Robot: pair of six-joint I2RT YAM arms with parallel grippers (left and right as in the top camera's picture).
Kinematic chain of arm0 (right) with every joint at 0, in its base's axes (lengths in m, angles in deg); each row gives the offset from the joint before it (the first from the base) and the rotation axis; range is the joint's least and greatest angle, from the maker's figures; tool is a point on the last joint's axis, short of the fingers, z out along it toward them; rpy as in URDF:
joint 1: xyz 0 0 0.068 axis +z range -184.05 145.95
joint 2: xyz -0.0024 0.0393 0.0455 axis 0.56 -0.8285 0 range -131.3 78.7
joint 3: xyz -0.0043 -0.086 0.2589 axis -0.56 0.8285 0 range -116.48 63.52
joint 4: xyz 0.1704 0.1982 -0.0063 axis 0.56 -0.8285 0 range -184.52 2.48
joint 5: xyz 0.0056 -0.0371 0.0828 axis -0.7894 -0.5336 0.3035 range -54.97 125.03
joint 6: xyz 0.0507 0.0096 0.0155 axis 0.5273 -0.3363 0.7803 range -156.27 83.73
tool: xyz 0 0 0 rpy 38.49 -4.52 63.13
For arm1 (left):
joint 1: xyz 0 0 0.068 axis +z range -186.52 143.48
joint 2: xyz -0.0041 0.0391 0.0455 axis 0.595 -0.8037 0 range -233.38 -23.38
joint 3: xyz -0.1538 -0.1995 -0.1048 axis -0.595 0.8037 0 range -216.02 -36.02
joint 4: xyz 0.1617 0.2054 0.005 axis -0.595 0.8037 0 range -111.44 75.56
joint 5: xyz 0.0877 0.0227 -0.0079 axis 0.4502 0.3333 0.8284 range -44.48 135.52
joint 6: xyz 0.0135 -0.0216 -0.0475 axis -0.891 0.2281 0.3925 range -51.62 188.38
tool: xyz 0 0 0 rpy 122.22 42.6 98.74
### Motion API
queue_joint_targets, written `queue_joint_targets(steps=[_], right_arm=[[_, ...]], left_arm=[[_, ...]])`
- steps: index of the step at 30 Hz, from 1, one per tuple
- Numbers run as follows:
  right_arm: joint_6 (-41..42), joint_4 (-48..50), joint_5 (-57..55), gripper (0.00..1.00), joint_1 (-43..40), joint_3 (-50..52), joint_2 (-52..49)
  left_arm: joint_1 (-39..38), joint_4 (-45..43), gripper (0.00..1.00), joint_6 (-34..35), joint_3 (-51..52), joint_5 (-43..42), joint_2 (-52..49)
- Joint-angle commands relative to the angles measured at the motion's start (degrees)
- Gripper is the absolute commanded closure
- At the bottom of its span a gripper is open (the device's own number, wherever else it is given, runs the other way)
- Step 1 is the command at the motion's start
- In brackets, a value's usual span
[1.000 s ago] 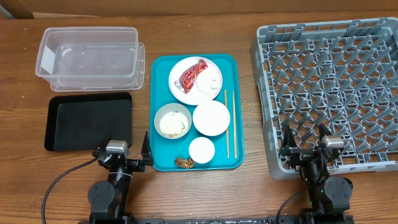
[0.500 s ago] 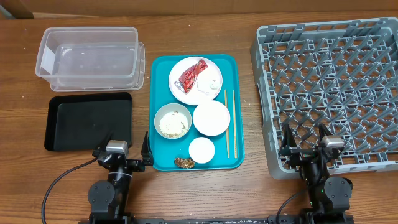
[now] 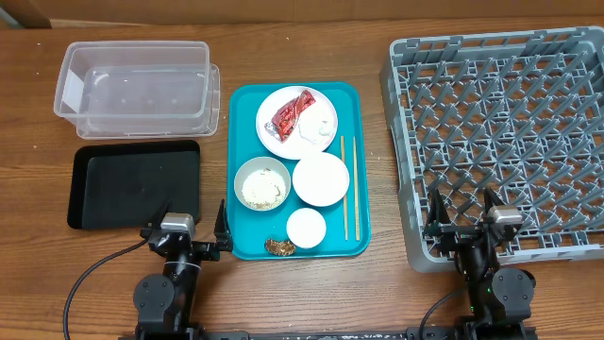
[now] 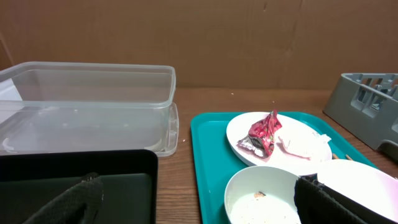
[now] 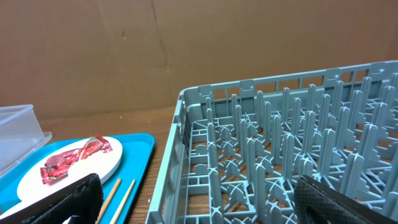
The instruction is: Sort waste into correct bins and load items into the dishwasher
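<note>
Sitting at the near edge of the wooden table, the left gripper has its jaws spread wide and holds nothing. It is placed between the near right corner of the black tray and the near left corner of the teal serving tray. The right gripper is also at the near edge, jaws wide apart and empty, its fingers over the near left corner of the grey dish rack.

On the teal tray, nearest the arms, lies the small brown food lump, with the small cup just beyond it to the right. Farther in, two bowls sit side by side. The left bowl has white rice-like grains in its bottom, and the right bowl looks empty. The wooden chopsticks lie parallel along the tray's right side, running near to far beside the cup and the right bowl. At the far end of the tray is the plate, carrying the crumpled red-and-white wrapper on its left and the white tissue wad on its right, the two touching.

Left of the teal tray, the black tray lies near and the clear plastic tub lies just beyond it, both with nothing visible inside. The dish rack fills the right side of the table, well apart from the teal tray, with no dishes among its pegs.
</note>
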Motion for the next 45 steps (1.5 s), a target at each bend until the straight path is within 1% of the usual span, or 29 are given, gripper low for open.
queue_joint_targets(steps=[1, 33, 37, 40, 43, 45], right_arm=[[0.0, 0.3, -0.3, 0.0, 0.2, 0.6, 0.7], [0.0, 0.3, -0.3, 0.0, 0.2, 0.6, 0.7], [0.0, 0.4, 0.2, 0.0, 0.2, 0.6, 0.7], [2.3, 0.3, 0.1, 0.0, 0.2, 0.6, 0.7], [10.0, -1.2, 0.1, 0.0, 0.2, -0.1, 0.7], [10.6, -3.7, 0.1, 0.0, 0.2, -1.9, 0.3]], left_arm=[[-0.5, 0.0, 0.0, -1.3, 0.3, -0.6, 0.6], [-0.5, 0.0, 0.0, -1.3, 0.3, -0.7, 0.6], [-0.3, -0.1, 0.0, -1.3, 0.3, 0.5, 0.6], [-0.3, -0.3, 0.0, 0.1, 0.3, 0.5, 0.6], [-0.3, 1.2, 0.0, 0.0, -1.4, 0.5, 0.6], [-0.3, 2.3, 0.0, 0.0, -2.9, 0.9, 0.4]])
